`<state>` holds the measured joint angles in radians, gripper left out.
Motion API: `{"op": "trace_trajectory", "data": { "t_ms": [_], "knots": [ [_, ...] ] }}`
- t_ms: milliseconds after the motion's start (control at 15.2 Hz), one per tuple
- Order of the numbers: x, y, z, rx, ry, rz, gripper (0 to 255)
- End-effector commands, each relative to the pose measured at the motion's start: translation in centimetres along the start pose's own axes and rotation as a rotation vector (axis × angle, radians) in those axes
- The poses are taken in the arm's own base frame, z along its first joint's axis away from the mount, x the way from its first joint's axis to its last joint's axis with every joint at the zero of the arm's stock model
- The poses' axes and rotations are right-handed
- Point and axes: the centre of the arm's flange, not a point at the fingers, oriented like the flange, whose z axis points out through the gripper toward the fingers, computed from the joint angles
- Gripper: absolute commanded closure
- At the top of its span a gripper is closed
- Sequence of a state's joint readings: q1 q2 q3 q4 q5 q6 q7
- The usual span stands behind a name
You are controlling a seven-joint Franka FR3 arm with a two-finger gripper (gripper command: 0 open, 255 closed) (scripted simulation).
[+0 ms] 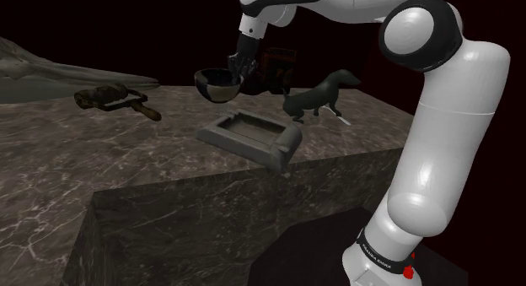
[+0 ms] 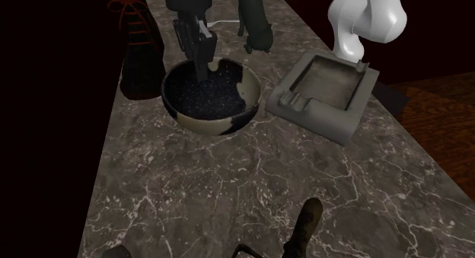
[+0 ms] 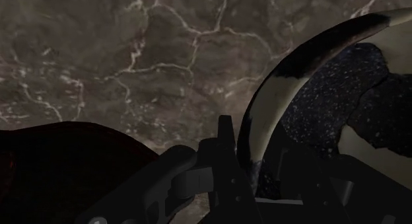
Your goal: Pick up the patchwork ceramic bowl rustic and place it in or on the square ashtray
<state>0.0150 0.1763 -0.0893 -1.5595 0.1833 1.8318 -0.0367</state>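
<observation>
Black gripper jaws clamped on the rim of the cream-and-dark patchwork bowl, one finger inside, one outside, marble counter beneath, grey square ashtray near the jaws, apart from the bowl, dark dog figurine beyond it

Seen on marble ctr | blk gripper clamped on far rim of blk-and-cream patch bowl, speckled dark inside | grey sq. ashtray near, to view's right, not touching | dark animal figurine behind | white arm top right
</observation>
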Motion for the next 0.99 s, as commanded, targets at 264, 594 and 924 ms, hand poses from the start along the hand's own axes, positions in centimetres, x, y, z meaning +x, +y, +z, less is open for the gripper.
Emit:
{"op": "trace_trajectory", "data": {
  "t_ms": [264,594,924],
  "knots": [
    [0.4,-0.6,-3.1,0.0,0.001,0.0,255],
    [0.6,-1.0,-5.7,0.0,0.001,0.0,255],
    [0.9,-1.4,-8.3,0.0,0.001,0.0,255]
  ]
}}
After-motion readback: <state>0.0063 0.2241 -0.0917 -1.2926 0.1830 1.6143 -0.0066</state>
